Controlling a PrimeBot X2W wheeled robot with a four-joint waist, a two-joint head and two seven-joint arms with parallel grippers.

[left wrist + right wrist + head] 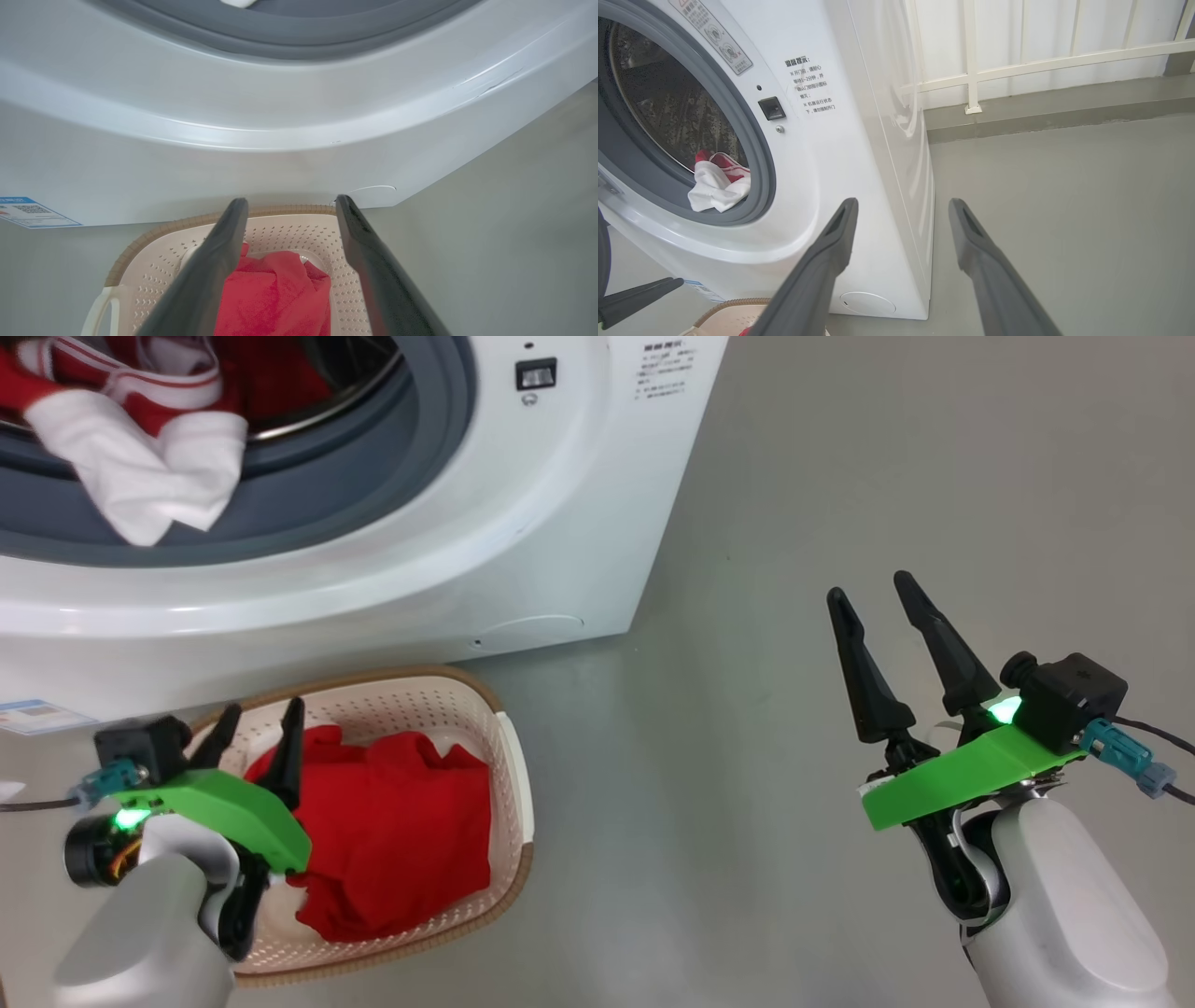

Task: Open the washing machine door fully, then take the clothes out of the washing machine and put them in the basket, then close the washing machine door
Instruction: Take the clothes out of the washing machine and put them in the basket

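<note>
Red cloth [392,821] lies heaped in the cream basket [512,756], which stands on the grey floor [840,476] just in front of the washing machine [523,523], below its round opening. My left gripper [265,706] hovers over the basket's left side, both fingers spread wide and holding nothing. In the left wrist view the red heap and the perforated wall show between them. My right gripper [868,585] hangs over the floor, well apart from the basket and off the machine's right corner, also wide open and empty. More clothes [140,448], red with white stripes and a white part, sit in the drum mouth, the white part draped over the grey rubber seal [373,513]. A blue sticker [37,714] shows low on the machine's front, and a small round cover [532,627] sits low near its right corner.
</note>
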